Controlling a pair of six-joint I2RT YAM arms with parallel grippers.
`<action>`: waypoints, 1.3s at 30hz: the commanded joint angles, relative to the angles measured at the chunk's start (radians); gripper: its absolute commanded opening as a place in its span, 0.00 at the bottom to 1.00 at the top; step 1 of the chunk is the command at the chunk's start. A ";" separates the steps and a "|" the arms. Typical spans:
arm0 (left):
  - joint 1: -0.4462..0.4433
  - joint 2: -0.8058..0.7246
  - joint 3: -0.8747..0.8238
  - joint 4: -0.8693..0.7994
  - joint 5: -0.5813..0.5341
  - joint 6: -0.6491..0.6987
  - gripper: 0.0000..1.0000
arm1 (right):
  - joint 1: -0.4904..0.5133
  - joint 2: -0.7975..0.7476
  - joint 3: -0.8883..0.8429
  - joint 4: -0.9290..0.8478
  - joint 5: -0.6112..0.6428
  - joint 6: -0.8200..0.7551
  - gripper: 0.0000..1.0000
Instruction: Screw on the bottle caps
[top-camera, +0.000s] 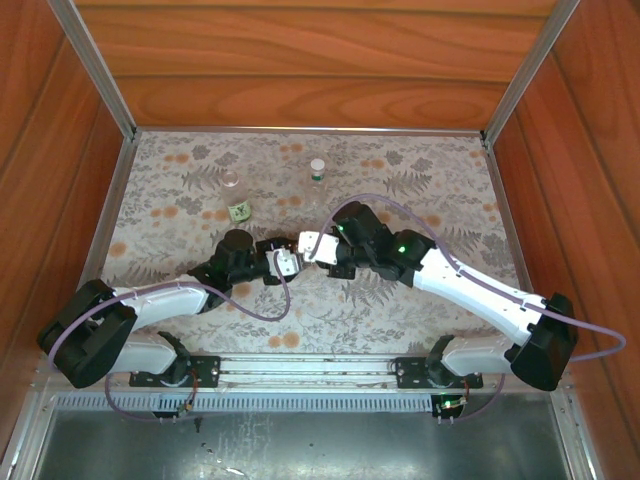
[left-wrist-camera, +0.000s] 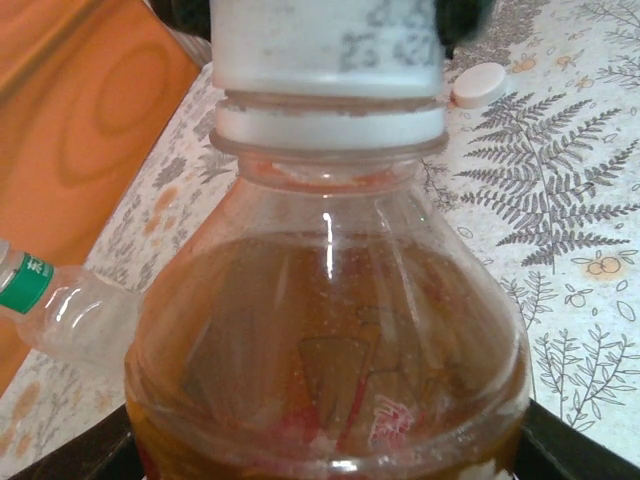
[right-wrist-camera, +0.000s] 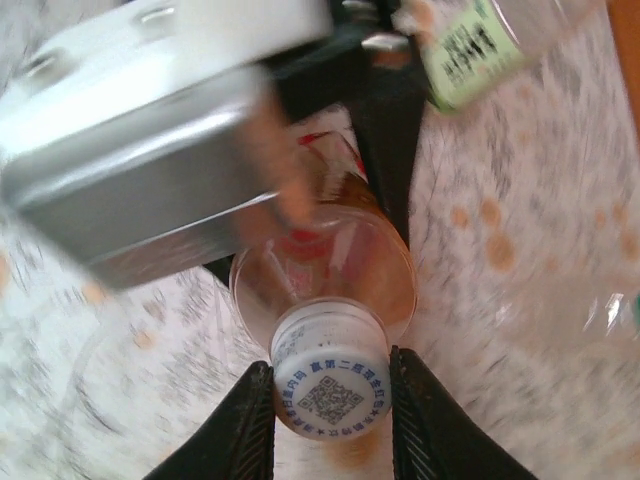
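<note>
The amber bottle with a red-orange label is held tilted, cap end up, between both arms above the middle of the mat. My left gripper is shut on its body; its dark jaws show at the bottom corners of the left wrist view. My right gripper is shut on the bottle's white cap, which sits on the neck with a printed code facing the camera. The black fingers press the cap's sides. A loose white cap lies on the mat. Two clear green-labelled bottles stand farther back.
The flower-patterned mat covers the table. Wooden walls with metal rails close in the back and both sides. A clear bottle with a green band is well behind the held bottle.
</note>
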 joint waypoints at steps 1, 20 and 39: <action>-0.005 -0.011 -0.001 0.008 0.020 0.020 0.61 | -0.013 0.009 0.036 0.107 0.182 0.768 0.00; -0.005 -0.018 0.001 0.005 0.024 0.022 0.61 | -0.075 -0.081 -0.058 0.074 -0.224 0.331 0.51; -0.005 -0.023 -0.008 0.004 0.026 0.024 0.61 | -0.073 0.011 0.037 -0.080 -0.174 -0.421 0.44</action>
